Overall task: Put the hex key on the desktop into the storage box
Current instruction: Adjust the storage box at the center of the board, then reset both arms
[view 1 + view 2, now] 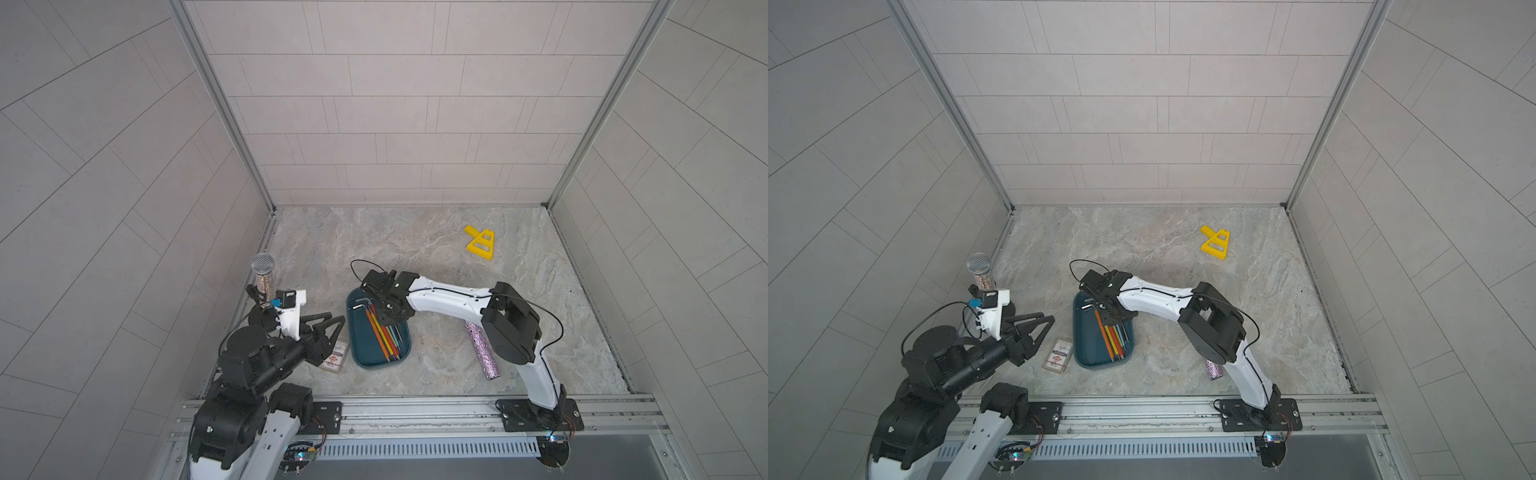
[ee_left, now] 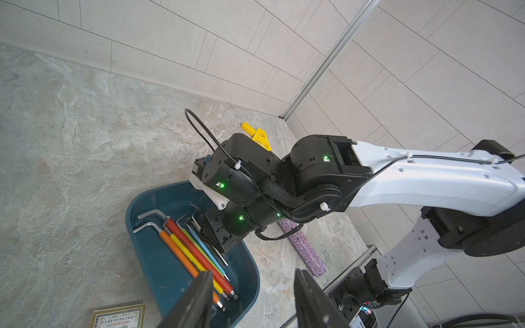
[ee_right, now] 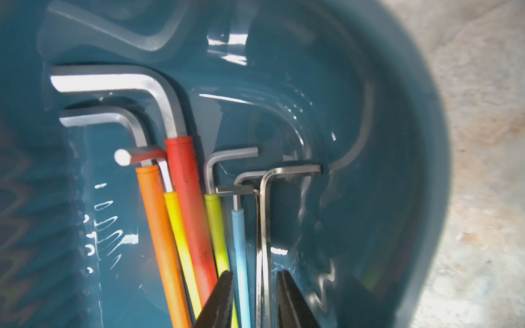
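Soft even light, blurred wrist close-up

Robot test cell on a lab bench, not a home or shop. Tile-print panel walls [image 1: 374,104] box in three sides, with aluminium profile posts [image 1: 222,104] at the corners well beyond the right pincer [image 3: 254,274]. Marble-look tabletop [image 1: 415,249] below it. Behind the pincer, black base plates [image 1: 513,415] bolt the arms [image 1: 449,295] to an aluminium rail [image 1: 415,409], bare circuit board [image 1: 552,438] exposed. Odd props around it: yellow plastic part [image 1: 481,243] beyond, glitter tube [image 1: 483,351] to its right, microphone [image 1: 263,270] far left.
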Tool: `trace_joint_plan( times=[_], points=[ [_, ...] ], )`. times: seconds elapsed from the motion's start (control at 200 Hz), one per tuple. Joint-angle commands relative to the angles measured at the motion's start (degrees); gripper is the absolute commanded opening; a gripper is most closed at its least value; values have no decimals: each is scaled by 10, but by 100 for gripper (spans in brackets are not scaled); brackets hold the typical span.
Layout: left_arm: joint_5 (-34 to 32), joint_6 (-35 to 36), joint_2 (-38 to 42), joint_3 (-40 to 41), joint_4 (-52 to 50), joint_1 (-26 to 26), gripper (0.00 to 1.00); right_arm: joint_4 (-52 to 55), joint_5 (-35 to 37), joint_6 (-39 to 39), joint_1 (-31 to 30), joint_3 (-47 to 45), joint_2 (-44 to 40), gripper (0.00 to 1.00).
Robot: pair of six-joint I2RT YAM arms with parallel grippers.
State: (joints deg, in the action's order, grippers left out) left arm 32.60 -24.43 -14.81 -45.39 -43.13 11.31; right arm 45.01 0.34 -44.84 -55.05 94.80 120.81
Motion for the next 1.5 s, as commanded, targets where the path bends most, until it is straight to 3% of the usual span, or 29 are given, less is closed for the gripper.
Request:
trace_joint_plan(
  times=[0.0, 0.505, 0.665, 0.871, 1.011, 1.156, 1.181, 1.206, 1.236, 1.251, 1.371, 1.496],
  points=[
    [5, 7, 6, 3, 14, -3, 53, 19, 36, -13, 12, -27, -36, 30],
    [-13, 2, -6, 2, 10, -4, 54, -32, 43, -29, 49, -127, -143, 29],
    [-39, -7, -29, -2, 1, -4, 55, -75, 51, -9, 50, -146, -216, 30],
    [-81, -32, -65, -4, 1, -4, 57, -99, 113, 40, 69, -171, -334, 38],
    [-127, -66, -112, -14, 3, -4, 58, -106, 125, 61, 124, -218, -413, 51],
    [-172, -82, -167, -28, 7, -1, 61, -104, 112, 71, 210, -279, -478, 76],
    [-178, -81, -176, -31, 9, -1, 64, -104, 112, 73, 224, -288, -488, 87],
    [-185, -79, -187, -34, 12, 2, 80, -103, 109, 75, 237, -298, -498, 99],
    [-196, -77, -201, -38, 15, 5, 97, -102, 107, 78, 256, -309, -509, 100],
    [-202, -76, -208, -40, 15, 7, 100, -102, 104, 79, 263, -314, -514, 100],
    [-235, -56, -281, -60, 33, 21, 100, -102, 84, 86, 320, -345, -545, 100],
    [-259, -14, -328, -56, 91, 24, 100, -107, 98, 100, 334, -363, -565, 100]
  ],
)
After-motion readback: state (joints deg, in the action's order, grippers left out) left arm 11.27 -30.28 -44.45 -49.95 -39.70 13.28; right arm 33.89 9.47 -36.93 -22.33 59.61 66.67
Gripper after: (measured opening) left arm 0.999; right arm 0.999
